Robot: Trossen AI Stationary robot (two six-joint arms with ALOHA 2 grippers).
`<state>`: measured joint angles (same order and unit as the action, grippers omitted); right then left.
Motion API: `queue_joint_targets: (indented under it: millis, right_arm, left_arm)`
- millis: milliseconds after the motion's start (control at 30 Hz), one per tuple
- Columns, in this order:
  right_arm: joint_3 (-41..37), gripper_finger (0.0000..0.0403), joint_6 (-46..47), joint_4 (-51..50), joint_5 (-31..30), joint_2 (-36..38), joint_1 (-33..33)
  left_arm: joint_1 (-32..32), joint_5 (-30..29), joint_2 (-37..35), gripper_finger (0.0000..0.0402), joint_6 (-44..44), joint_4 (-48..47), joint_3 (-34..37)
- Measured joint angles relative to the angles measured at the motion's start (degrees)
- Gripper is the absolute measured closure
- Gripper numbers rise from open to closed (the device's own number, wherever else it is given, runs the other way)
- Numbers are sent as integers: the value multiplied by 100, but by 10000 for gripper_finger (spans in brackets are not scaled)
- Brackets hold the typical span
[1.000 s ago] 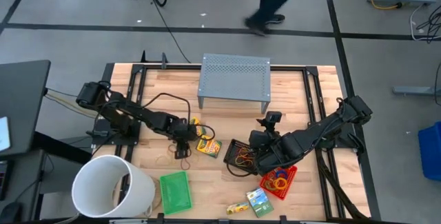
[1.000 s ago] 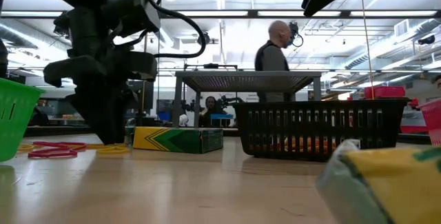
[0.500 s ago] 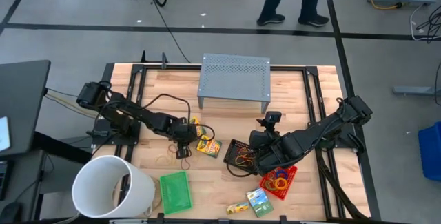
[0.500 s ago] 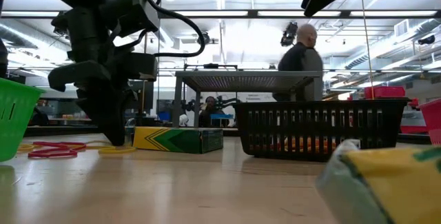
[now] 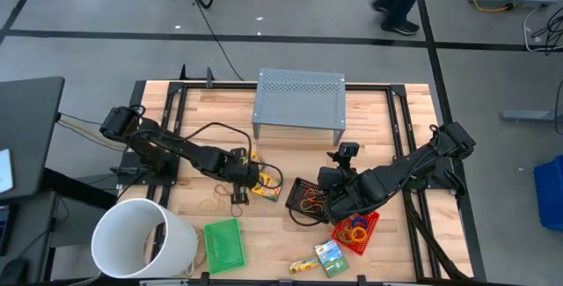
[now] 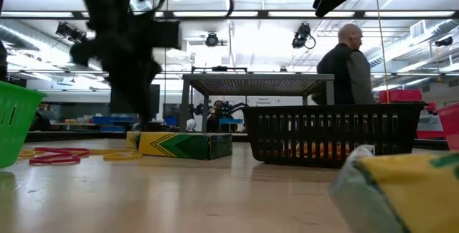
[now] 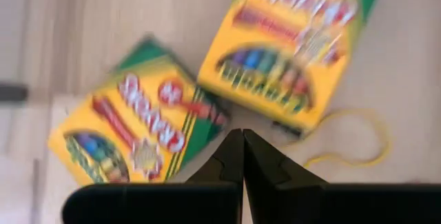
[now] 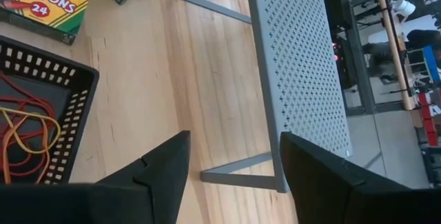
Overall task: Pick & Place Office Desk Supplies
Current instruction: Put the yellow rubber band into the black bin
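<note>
Left pincer (image 7: 242,156) hangs pressed together and empty; we judge it could nudge the two crayon boxes (image 7: 134,133) just ahead, or miss the rubber band (image 7: 351,145) beside them.

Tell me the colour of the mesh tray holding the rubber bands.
Black: the mesh tray, clearest in the high view.

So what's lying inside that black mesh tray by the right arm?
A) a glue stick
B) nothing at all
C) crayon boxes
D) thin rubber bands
D: the right wrist view shows thin red and yellow rubber bands tangled on the floor of the black mesh tray, while the crayon box lies outside it on the wooden table.
</note>
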<state>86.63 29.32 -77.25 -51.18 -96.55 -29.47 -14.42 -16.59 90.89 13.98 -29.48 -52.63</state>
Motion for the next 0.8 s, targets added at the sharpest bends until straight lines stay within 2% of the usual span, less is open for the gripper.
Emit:
queue_joint_targets:
  millis: [100, 267, 400, 567, 800]
  right_arm:
    - [0, 172, 0, 22, 9, 0, 0]
    - [0, 172, -14, 78, 243, 0, 2]
    - [-1, 172, -20, 78, 368, 0, 2]
    - [-2, 172, -24, 78, 372, 0, 2]
    - [0, 172, -69, 98, 380, 0, 2]
  left_arm:
    - [-24, -8, -4, 400, -202, -69, -264]
    - [-13, 646, -2, 400, -401, -382, -331]
    - [-69, 751, 136, 393, -514, -607, -300]
    - [-176, 857, 430, 351, -1146, -151, -86]
    - [-213, 832, 899, 278, -1577, 67, -77]
